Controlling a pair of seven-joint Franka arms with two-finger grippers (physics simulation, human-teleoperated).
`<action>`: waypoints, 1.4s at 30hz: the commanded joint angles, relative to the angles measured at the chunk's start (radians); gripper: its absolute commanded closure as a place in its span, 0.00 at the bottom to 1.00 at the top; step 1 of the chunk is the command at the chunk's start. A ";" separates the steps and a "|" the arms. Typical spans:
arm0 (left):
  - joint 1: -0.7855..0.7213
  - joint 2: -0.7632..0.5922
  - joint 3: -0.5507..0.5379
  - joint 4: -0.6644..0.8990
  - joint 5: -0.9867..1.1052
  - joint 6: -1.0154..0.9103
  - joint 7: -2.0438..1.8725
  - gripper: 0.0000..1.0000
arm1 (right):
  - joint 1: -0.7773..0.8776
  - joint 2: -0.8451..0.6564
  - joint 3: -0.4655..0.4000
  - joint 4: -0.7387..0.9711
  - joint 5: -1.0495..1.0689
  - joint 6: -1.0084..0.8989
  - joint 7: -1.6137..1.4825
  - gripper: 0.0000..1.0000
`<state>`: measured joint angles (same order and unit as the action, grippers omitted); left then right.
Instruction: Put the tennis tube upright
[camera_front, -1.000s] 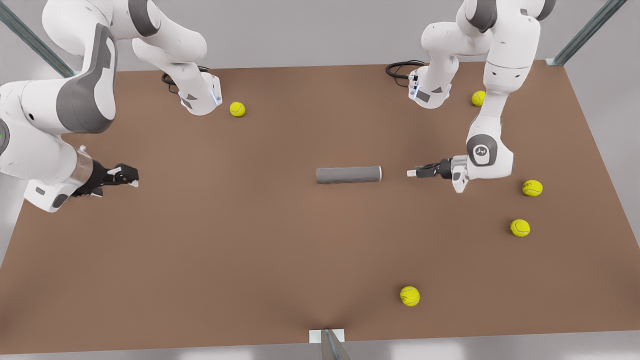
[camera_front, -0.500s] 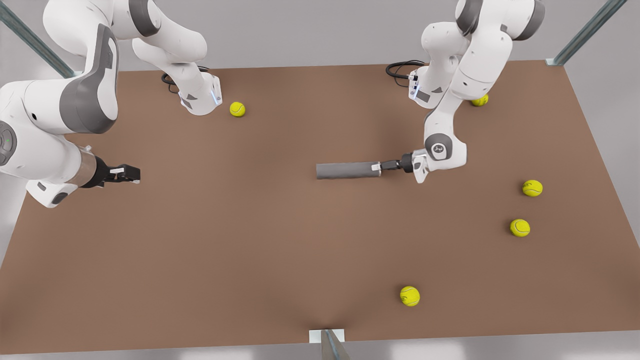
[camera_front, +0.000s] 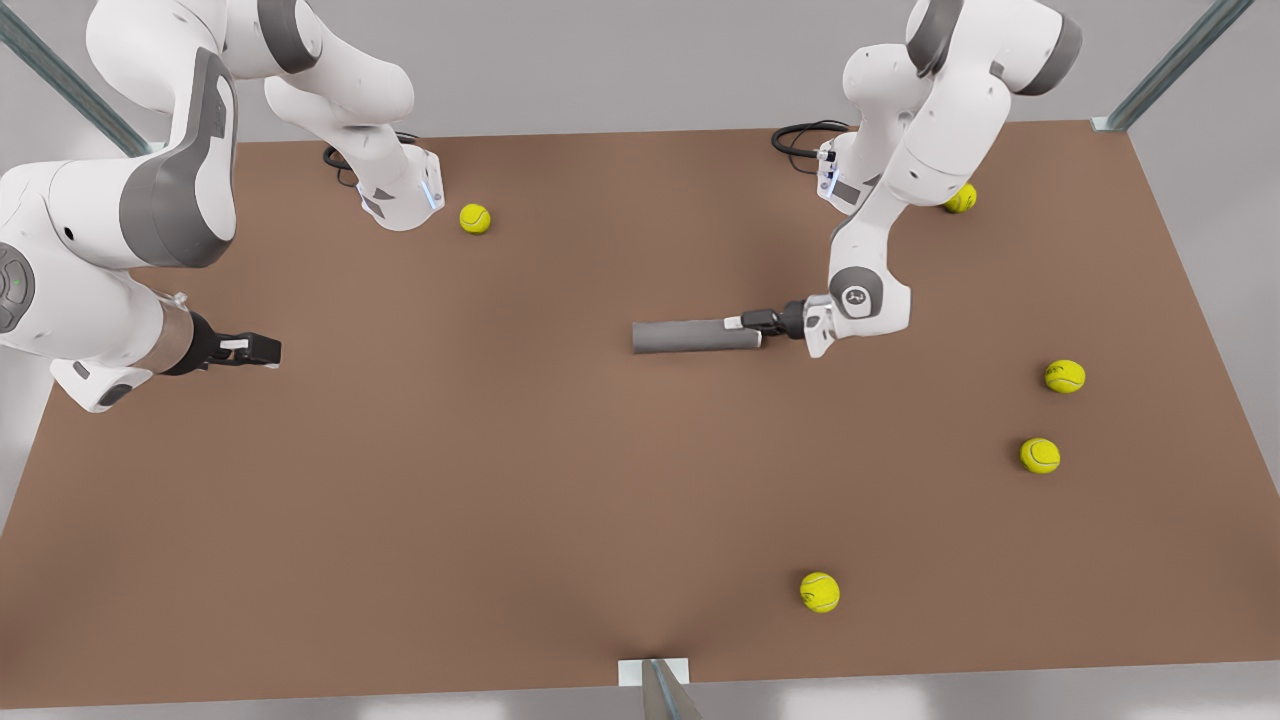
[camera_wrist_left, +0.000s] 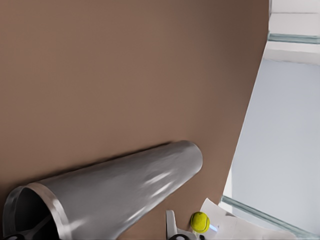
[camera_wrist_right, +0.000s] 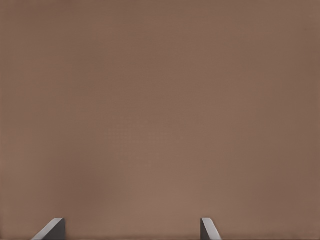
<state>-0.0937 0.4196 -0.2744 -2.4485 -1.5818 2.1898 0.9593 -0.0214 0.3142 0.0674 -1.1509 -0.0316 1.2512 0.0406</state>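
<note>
The tennis tube lies flat on the brown table, its long axis running left to right in the front view, with the silvery rim end toward the front view's right. My left gripper is at that rim end, pointing along the tube. In the left wrist view the tennis tube is close up. My left gripper is open, one fingertip outside the wall and the other at the dark open mouth. My right gripper waits open above the table far toward the front view's left, fingers apart over bare table.
Several yellow tennis balls lie scattered: one by the back-left arm base, one behind the left arm, two at the front view's right, one near the front edge. A metal post stands at the front edge.
My left gripper has travelled toward the front view's left, from well clear of the tube to its rim end. The tube has stayed flat but shifted slightly toward the back. The right gripper barely shifted.
</note>
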 joint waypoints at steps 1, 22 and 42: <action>0.000 0.001 -0.002 0.000 -0.007 -0.001 0.118 0.03 | 0.001 -0.001 0.000 0.002 0.001 -0.001 0.059 0.00; 0.008 -0.068 0.001 0.013 0.054 -0.004 0.113 0.53 | 0.000 -0.003 0.000 0.002 0.001 -0.003 0.058 0.00; 0.000 -0.223 0.020 0.045 0.310 -0.004 -0.054 0.79 | -0.011 -0.003 -0.003 0.002 -0.002 -0.004 0.055 0.00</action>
<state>-0.0933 0.2013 -0.2545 -2.4084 -1.3355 2.1914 1.0242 -0.0322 0.3127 0.0648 -1.1492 -0.0327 1.2477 0.0914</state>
